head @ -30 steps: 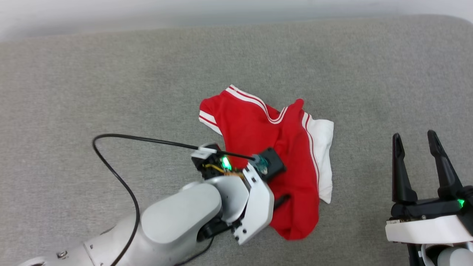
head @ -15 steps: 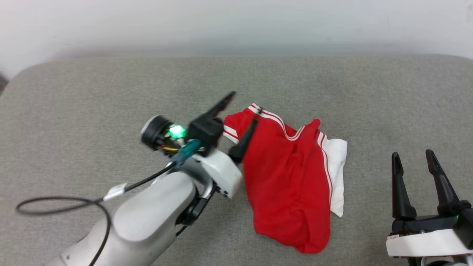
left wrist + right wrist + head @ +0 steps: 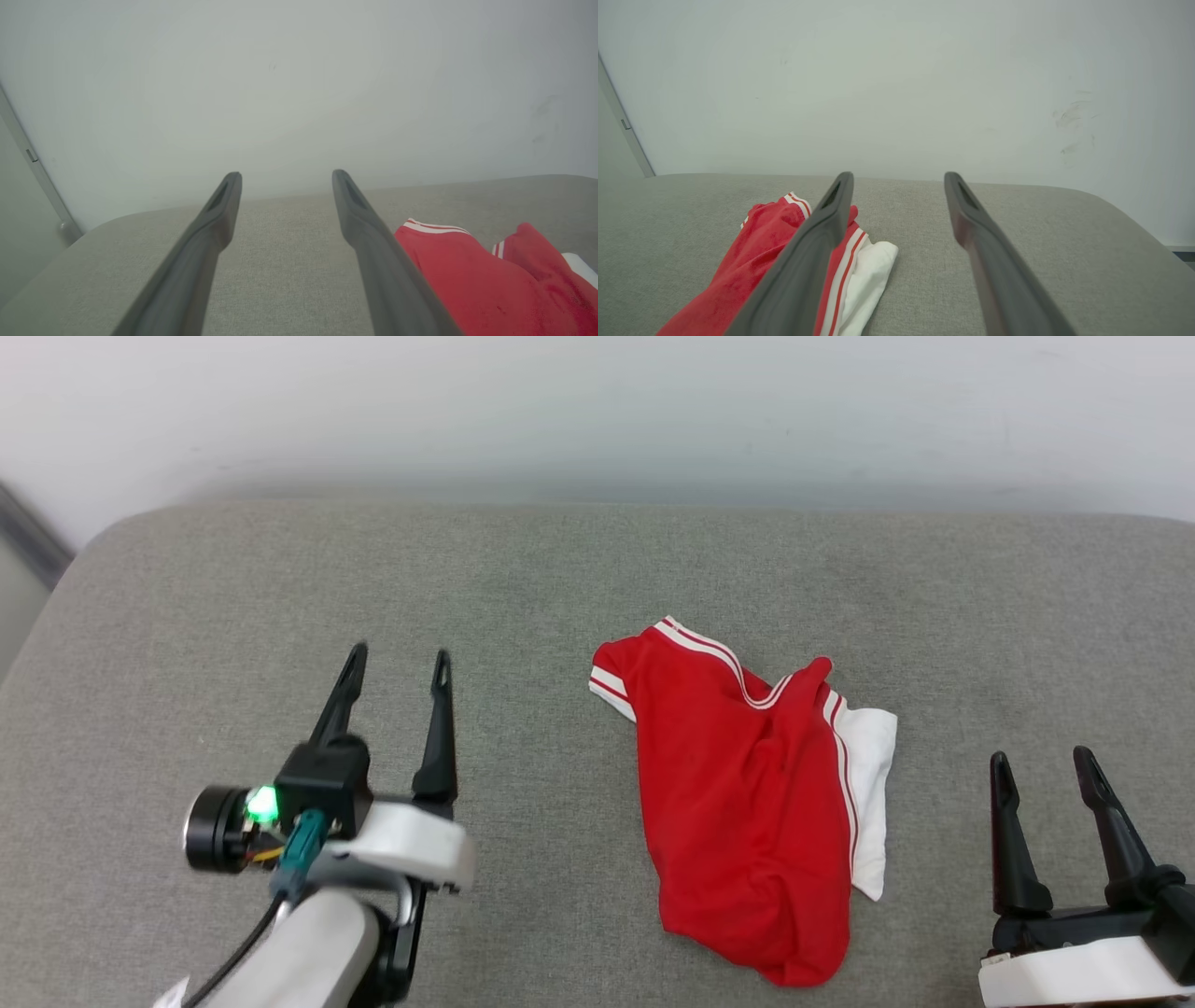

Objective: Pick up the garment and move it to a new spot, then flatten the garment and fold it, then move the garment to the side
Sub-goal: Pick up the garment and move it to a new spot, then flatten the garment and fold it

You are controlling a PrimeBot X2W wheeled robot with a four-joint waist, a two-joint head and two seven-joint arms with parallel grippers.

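Crumpled red jersey garment [image 3: 747,803] with white sleeves and red-and-white striped trim lies in a loose heap on a grey fabric cushion [image 3: 280,579], somewhat right of the cushion's middle and well back from its far edge. One white sleeve [image 3: 873,747] pokes out on the heap's right side, flat against the cushion. A striped band [image 3: 709,649] runs along the end of the heap that faces the far edge. No lettering or number shows on the folds that are turned up.

The left claw [image 3: 400,653] sits over bare cushion to the left of the garment, well apart from it, with its two long dark fingers spread wide and pointing toward the far edge. It has hold of nothing. A green light [image 3: 261,803] glows on its wrist, and a black cable [image 3: 233,952] trails down beside the pale forearm. In the left wrist view the left claw [image 3: 286,175] frames grey fabric and the pale wall beyond it, with the garment [image 3: 467,280] off to its right.

The right claw [image 3: 1041,757] stands to the right of the garment, near the white sleeve but not touching it, fingers likewise wide apart and empty. In the right wrist view the right claw [image 3: 899,176] points at the far edge, and the garment [image 3: 752,252] lies to its left, partly behind one finger.

A pale wall [image 3: 597,411] rises beyond the far edge.
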